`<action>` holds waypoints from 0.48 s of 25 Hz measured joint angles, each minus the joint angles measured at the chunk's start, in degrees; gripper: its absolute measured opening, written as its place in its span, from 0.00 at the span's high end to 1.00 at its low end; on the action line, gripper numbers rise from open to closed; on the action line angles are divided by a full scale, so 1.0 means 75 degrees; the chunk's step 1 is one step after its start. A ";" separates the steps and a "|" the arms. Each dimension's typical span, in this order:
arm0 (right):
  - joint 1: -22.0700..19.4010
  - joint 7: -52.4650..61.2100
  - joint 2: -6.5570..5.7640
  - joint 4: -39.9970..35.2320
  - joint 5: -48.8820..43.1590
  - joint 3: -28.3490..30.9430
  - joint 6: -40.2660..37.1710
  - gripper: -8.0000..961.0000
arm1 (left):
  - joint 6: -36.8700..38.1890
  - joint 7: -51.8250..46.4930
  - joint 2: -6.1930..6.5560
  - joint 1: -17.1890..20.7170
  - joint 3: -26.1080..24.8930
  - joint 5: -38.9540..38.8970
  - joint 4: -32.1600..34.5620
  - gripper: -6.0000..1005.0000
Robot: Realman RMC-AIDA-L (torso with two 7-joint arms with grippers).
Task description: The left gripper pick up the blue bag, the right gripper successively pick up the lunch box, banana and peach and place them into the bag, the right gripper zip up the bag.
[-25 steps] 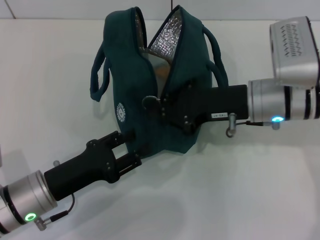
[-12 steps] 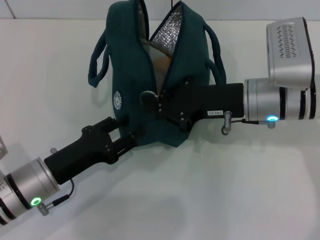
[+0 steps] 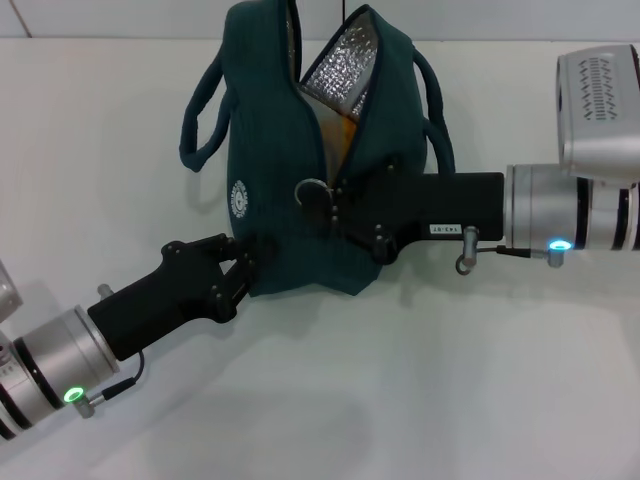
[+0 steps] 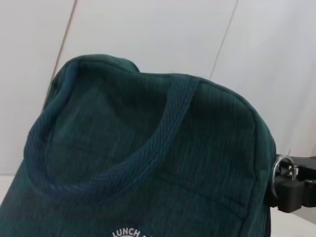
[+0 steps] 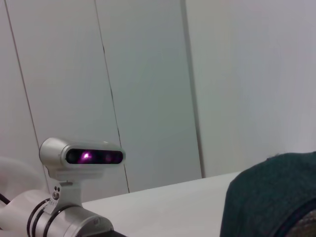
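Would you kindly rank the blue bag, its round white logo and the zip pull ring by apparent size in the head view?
Largest to smallest:
1. Blue bag, by far.
2. Zip pull ring.
3. Round white logo.
The ring and logo look close in size, so their order is unsure.

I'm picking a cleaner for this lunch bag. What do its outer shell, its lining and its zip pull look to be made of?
The blue bag has a shell that looks like woven fabric, matte: a fine thread weave and a corded handle show in the left wrist view. The lining looks like crinkled silver foil, shiny and dimpled. The zip pull by the right gripper appears to be a bright metal ring.
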 joint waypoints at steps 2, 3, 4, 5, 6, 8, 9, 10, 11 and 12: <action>-0.0051 0.0000 -0.0014 0.0016 0.0001 0.0004 -0.0013 0.96 | 0.0008 0.0088 0.0003 -0.0005 0.0001 0.0000 0.0010 0.80; -0.0117 0.0000 -0.0026 0.0009 0.0003 0.0032 -0.0037 0.96 | 0.0014 0.0115 0.0007 -0.0006 0.0001 -0.0001 0.0034 0.83; -0.0197 -0.0016 -0.0033 -0.0012 0.0003 0.0105 -0.0088 0.96 | 0.0014 0.0182 0.0005 -0.0007 0.0000 -0.0003 0.0063 0.86; -0.0280 -0.0052 -0.0034 -0.0027 0.0002 0.0189 -0.0156 0.96 | 0.0013 0.0239 -0.0001 -0.0007 0.0000 -0.0005 0.0081 0.86; -0.0384 -0.0143 -0.0026 -0.0037 0.0002 0.0364 -0.0308 0.96 | 0.0003 0.0405 -0.0024 -0.0007 -0.0009 -0.0012 0.0092 0.87; -0.0515 -0.0303 0.0000 -0.0041 0.0003 0.0653 -0.0579 0.96 | -0.0007 0.0776 -0.0074 -0.0043 -0.0069 -0.0020 0.0100 0.88; -0.0568 -0.0382 0.0011 -0.0034 0.0002 0.0808 -0.0773 0.96 | -0.0007 0.0776 -0.0074 -0.0043 -0.0069 -0.0020 0.0100 0.89; -0.0595 -0.0430 0.0015 -0.0014 0.0014 0.0940 -0.0939 0.96 | -0.0007 0.0833 -0.0084 -0.0070 -0.0085 -0.0024 0.0104 0.89; -0.0607 -0.0458 0.0016 0.0004 0.0052 0.1009 -0.1035 0.96 | -0.0007 0.0852 -0.0088 -0.0111 -0.0088 -0.0025 0.0093 0.90; -0.0628 -0.0503 0.0016 0.0017 0.0112 0.1051 -0.1102 0.96 | -0.0008 0.0860 -0.0091 -0.0187 -0.0088 -0.0024 0.0046 0.90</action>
